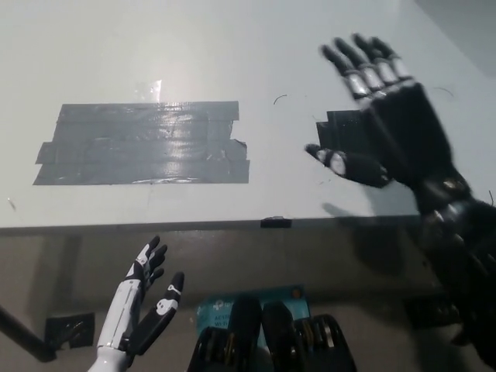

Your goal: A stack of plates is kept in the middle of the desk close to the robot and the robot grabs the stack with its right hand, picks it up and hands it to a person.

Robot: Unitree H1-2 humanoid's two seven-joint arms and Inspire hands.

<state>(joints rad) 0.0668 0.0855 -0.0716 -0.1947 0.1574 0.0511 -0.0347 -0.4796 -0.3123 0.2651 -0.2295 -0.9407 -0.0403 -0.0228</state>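
No plate stack and no person show in the head view at this moment. My black right hand (387,116) hovers over the right part of the white desk (194,54), open, palm facing left, fingers spread and pointing away from me, nothing in it. My white left hand (139,306) rests low at the lower left, below the desk's front edge, open and holding nothing.
A wide patch of grey tape (143,143) lies on the desk's left middle. A smaller dark tape patch (341,128) sits partly behind my right hand. The desk's front edge (232,226) runs across the picture, with floor below it.
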